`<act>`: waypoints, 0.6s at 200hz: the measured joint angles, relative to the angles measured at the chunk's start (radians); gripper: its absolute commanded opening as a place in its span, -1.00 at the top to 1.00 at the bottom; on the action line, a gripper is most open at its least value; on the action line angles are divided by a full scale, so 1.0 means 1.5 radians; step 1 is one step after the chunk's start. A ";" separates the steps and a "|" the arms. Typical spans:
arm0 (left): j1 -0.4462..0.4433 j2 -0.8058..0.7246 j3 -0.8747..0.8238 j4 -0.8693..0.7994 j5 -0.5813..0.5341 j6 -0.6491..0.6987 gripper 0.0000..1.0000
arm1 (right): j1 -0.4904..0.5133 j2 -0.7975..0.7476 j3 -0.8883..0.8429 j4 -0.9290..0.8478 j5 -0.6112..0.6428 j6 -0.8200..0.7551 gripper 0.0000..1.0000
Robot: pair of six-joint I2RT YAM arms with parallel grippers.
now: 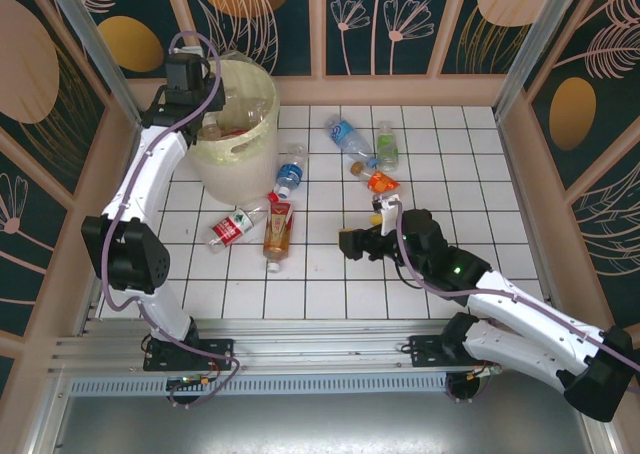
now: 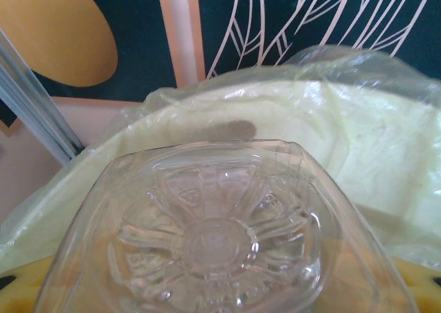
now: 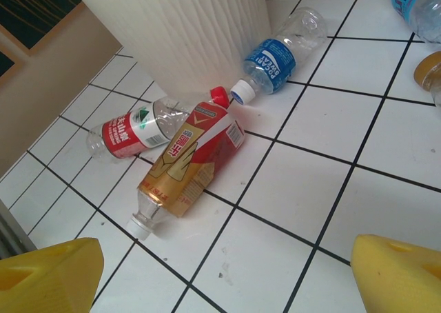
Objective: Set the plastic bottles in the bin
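Note:
My left gripper [image 1: 200,109] hangs over the pale yellow bin [image 1: 250,144], letting go of a clear plastic bottle [image 2: 217,237] whose ribbed base points at the bin's bag liner [image 2: 358,140]. My right gripper [image 1: 360,244] is open above bare tiles, its yellow fingertips [image 3: 48,278] wide apart. Ahead of it lie an orange-and-red labelled bottle [image 3: 186,165], a red-labelled bottle [image 3: 134,130] and a blue-labelled bottle [image 3: 279,54], all beside the bin wall [image 3: 179,30]. Further right lie a blue bottle [image 1: 347,134], a green one [image 1: 387,146] and an orange one [image 1: 375,179].
The tiled table [image 1: 330,294] is fenced by patterned side walls and metal posts [image 1: 85,34]. Other bottles sit inside the bin [image 1: 235,124]. Open tiles stretch along the near edge and the far right.

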 measured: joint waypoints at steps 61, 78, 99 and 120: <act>0.000 0.023 -0.004 0.008 -0.006 0.013 -0.81 | 0.000 0.026 0.001 -0.010 0.059 0.030 -0.86; 0.000 0.023 -0.003 0.005 -0.003 0.006 -0.91 | 0.000 0.040 0.006 -0.020 0.073 0.032 -0.86; 0.000 0.019 -0.003 -0.007 0.021 -0.008 -0.97 | 0.000 0.053 0.011 -0.022 0.069 0.029 -0.86; 0.000 -0.003 -0.004 -0.025 0.071 -0.030 -0.97 | -0.002 0.063 0.019 -0.022 0.062 0.024 -0.85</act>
